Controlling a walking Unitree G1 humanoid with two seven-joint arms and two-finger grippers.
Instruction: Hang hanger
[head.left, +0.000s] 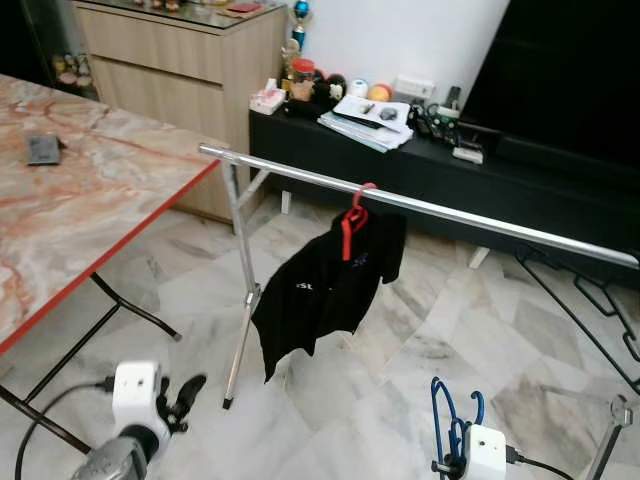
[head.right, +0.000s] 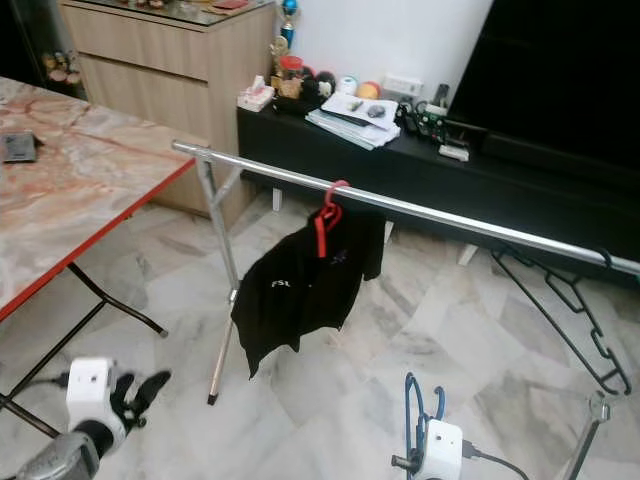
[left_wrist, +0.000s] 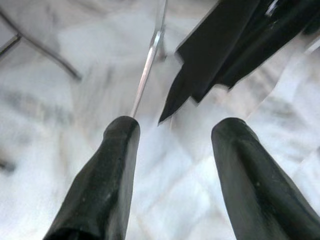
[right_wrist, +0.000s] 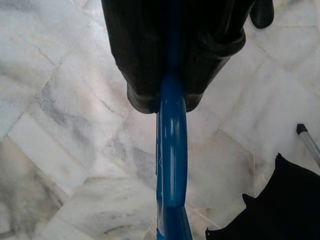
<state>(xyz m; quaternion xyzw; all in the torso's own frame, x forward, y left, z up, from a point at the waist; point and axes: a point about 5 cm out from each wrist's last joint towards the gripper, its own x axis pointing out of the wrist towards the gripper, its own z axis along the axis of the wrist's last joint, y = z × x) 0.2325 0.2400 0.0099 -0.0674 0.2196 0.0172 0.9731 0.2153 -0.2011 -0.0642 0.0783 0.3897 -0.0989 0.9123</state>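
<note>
A blue hanger (head.left: 452, 418) stands up from my right gripper (right_wrist: 172, 95), low at the front right. The gripper is shut on the hanger's blue bar (right_wrist: 171, 165). Ahead, a silver clothes rail (head.left: 430, 207) runs from left to right. A red hanger (head.left: 352, 222) with a black shirt (head.left: 320, 290) hangs near the rail's middle. My left gripper (left_wrist: 175, 165) is low at the front left, open and holding nothing. It points at the floor near the rack's leg and the shirt's hem.
A marble-topped folding table (head.left: 80, 200) with a red edge stands at the left. A black TV console (head.left: 470, 180) with clutter runs behind the rail. Empty black hangers (head.right: 570, 300) hang at the rail's right end. The rack's legs (head.left: 240, 330) stand on the marble floor.
</note>
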